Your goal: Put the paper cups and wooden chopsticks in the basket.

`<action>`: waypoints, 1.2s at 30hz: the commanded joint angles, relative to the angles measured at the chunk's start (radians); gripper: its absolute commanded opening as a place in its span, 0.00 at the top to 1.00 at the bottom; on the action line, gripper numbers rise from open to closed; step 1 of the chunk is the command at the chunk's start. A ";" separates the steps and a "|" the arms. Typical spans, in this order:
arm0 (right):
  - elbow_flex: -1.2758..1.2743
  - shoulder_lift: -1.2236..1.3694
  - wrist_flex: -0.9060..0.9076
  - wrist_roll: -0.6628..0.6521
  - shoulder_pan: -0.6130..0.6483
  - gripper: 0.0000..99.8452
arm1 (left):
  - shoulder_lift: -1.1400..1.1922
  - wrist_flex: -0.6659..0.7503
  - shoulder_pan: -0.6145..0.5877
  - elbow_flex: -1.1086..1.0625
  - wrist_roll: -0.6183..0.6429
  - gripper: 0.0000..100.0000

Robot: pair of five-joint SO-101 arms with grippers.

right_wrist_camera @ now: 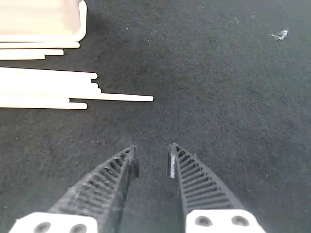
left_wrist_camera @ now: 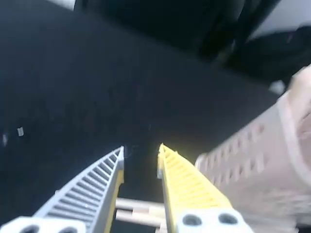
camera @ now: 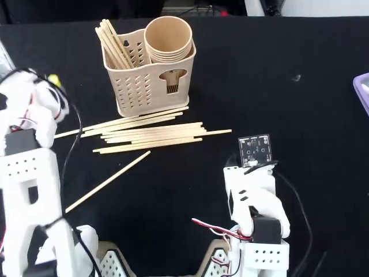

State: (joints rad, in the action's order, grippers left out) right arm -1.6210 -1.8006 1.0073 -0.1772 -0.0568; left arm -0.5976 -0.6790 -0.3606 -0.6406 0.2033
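A beige slotted basket point(camera: 151, 81) stands at the back of the black table. It holds a stack of paper cups point(camera: 168, 36) and a bundle of wooden chopsticks point(camera: 114, 45). More chopsticks point(camera: 151, 133) lie in a loose pile in front of it, and one chopstick point(camera: 107, 181) lies apart at an angle. My left gripper point(left_wrist_camera: 141, 151) is open and holds nothing, above the pile's left ends point(left_wrist_camera: 140, 211) and beside the basket's wall point(left_wrist_camera: 257, 165). My right gripper point(right_wrist_camera: 151, 151) is also open and holds nothing. It hovers over bare cloth, short of the pile's right ends point(right_wrist_camera: 77, 92).
The left arm point(camera: 29, 144) stands along the table's left edge, and the right arm point(camera: 256, 196) stands at the front right. A purple object point(camera: 363, 92) pokes in at the right edge. Black cloth point(camera: 300, 115) covers the table to the right of the basket.
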 commanded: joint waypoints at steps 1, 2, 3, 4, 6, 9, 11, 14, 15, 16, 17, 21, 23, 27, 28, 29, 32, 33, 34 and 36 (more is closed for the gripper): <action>0.004 -0.067 -0.017 -0.011 0.011 0.89 | 0.107 0.089 -0.002 -0.019 -0.043 0.88; 0.004 -0.067 -0.017 -0.011 0.011 0.89 | 0.158 0.107 0.004 -0.016 -0.040 0.88; 0.004 -0.067 -0.017 -0.011 0.011 0.89 | 0.209 0.123 0.005 -0.002 -0.041 0.88; 0.004 -0.067 -0.015 -0.011 0.011 0.89 | 0.262 0.129 0.008 0.019 -0.043 0.88; 0.004 -0.067 -0.015 -0.011 0.011 0.89 | 0.373 0.127 0.012 0.079 -0.041 0.88; 0.004 -0.067 -0.015 -0.011 0.011 0.89 | 0.537 0.104 0.012 0.189 -0.041 0.88; 0.004 -0.067 -0.015 -0.011 0.011 0.89 | 0.637 0.017 0.012 0.289 -0.040 0.88; 0.004 -0.067 -0.015 -0.011 0.011 0.89 | 0.773 -0.152 0.021 0.458 -0.040 0.88; 0.004 -0.067 -0.015 -0.011 0.011 0.89 | 0.809 -0.204 0.021 0.512 -0.040 0.88; 0.002 -0.067 -0.015 -0.011 0.011 0.89 | 0.844 -0.247 0.022 0.561 -0.040 0.88; 0.002 -0.067 -0.015 -0.011 0.011 0.89 | 0.875 -0.279 0.024 0.608 -0.040 0.88; 0.002 -0.067 -0.015 -0.011 0.011 0.89 | 0.970 -0.328 0.030 0.743 -0.040 0.88; 0.002 -0.067 -0.015 -0.011 0.011 0.89 | 1.003 -0.327 0.039 0.782 -0.041 0.88; 0.002 -0.067 -0.015 -0.011 0.011 0.89 | 1.063 -0.327 0.056 0.805 -0.046 0.88; 0.002 -0.067 -0.015 -0.011 0.011 0.89 | 1.076 -0.330 0.061 0.805 -0.048 0.88; 0.002 -0.067 -0.015 -0.011 0.011 0.89 | 1.083 -0.342 0.065 0.805 -0.048 0.88; 0.002 -0.067 -0.015 -0.011 0.011 0.89 | 1.094 -0.390 0.087 0.806 -0.048 0.88; 0.002 -0.067 -0.017 -0.011 0.011 0.89 | 1.094 -0.402 0.094 0.805 -0.048 0.88; 0.002 -0.067 -0.017 -0.011 0.011 0.89 | 1.094 -0.417 0.104 0.805 -0.048 0.88; 0.002 -0.067 -0.017 -0.011 0.011 0.89 | 1.096 -0.446 0.119 0.805 -0.048 0.88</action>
State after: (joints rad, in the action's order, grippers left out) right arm -1.6210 -1.8006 1.0073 -0.1772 -0.0568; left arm 0.5040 -1.0825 -0.2793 0.1250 0.1634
